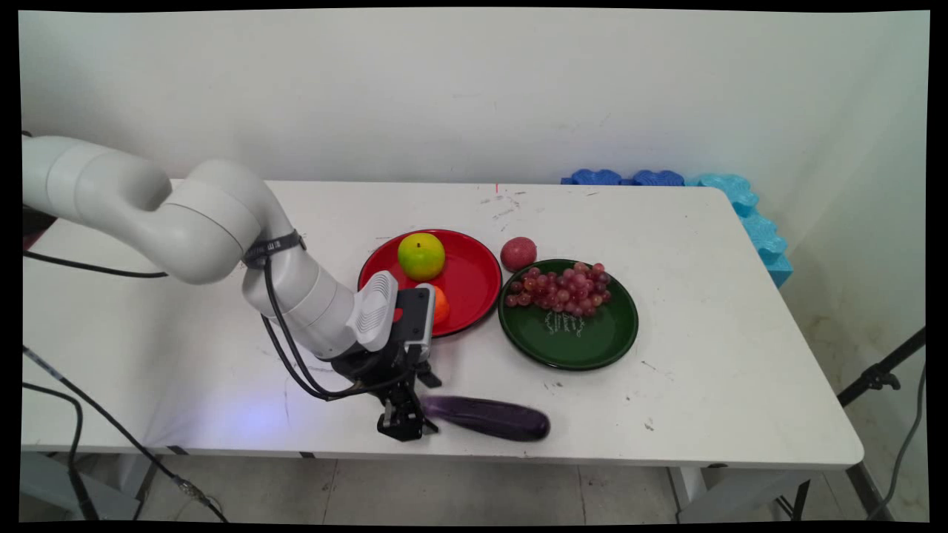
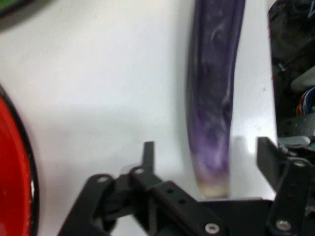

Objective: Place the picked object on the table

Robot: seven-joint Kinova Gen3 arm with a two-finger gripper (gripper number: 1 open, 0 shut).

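A long purple eggplant (image 1: 489,417) lies along the table's near edge. My gripper (image 1: 404,426) is down at its left, stem end. In the hand view the eggplant (image 2: 214,103) runs up from between the two fingers (image 2: 148,153), which stand open on either side of its pale tip without clamping it. Behind the gripper a red plate (image 1: 474,292) holds a green apple (image 1: 421,256) and an orange fruit (image 1: 441,303), half hidden by the wrist. The red plate's rim (image 2: 19,162) shows at the hand view's left.
A dark green plate (image 1: 585,340) right of the red one carries a bunch of red grapes (image 1: 561,289). A dark red round fruit (image 1: 518,253) sits on the table between the plates. Blue foam blocks (image 1: 748,215) line the table's far right corner.
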